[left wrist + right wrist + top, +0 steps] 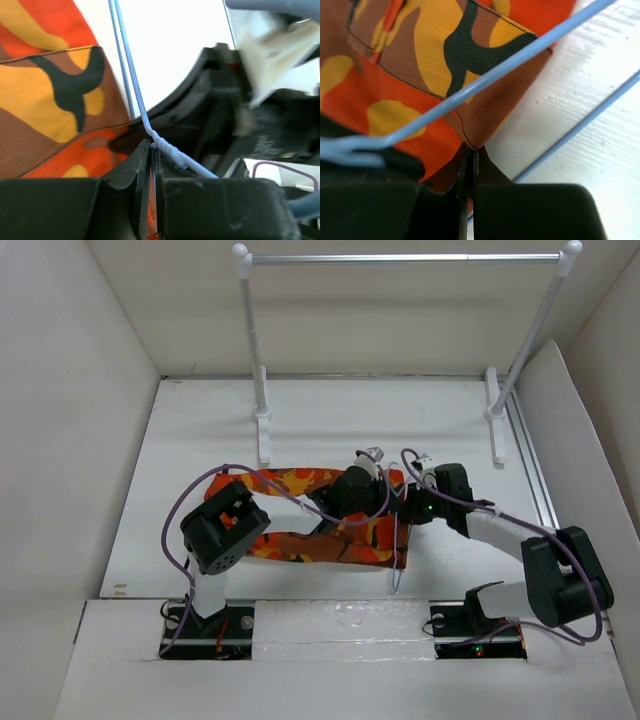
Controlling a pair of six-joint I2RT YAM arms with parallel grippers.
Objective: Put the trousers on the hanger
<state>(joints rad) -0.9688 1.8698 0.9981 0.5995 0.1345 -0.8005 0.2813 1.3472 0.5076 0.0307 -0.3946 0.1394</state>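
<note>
**Entry: trousers and hanger, threading stage, hazards noted**

**Location.** The trousers (340, 548) lie folded on the table (200, 440), between the arms and the rack (400, 257). The hanger (495, 71) is at their right end. One wire crosses above the cloth and another runs over bare table just beside it.

**Right gripper** (470, 152). Clenched on the middle of the trousers' right edge, with the cloth drawn to a point at the fingertips.

**Left gripper** (151, 146). Clenched. The hanger's twisted neck sits right at its tips. Whether the wire is pinched or only resting there, I cannot tell.

**Condition.** Judged incomplete: the trousers are not draped over the hanger.

**Hazards.**
- Edge slip. Only a small tip of cloth is held, and the weight of the rest dragging on the table could pull it free on a lift.
- Wire escape. The hanger is slender and likely springy (a poor thing to hold by two flat pads). It could rotate or skate out at the neck, and the opening would then swing off the cloth.
- Crowding. Both wrists work almost touching, so a careless move could knock one against the other or catch a cable.
- Bunching. Cloth pulled across a thin wire may ruck up rather than slide through.
</note>
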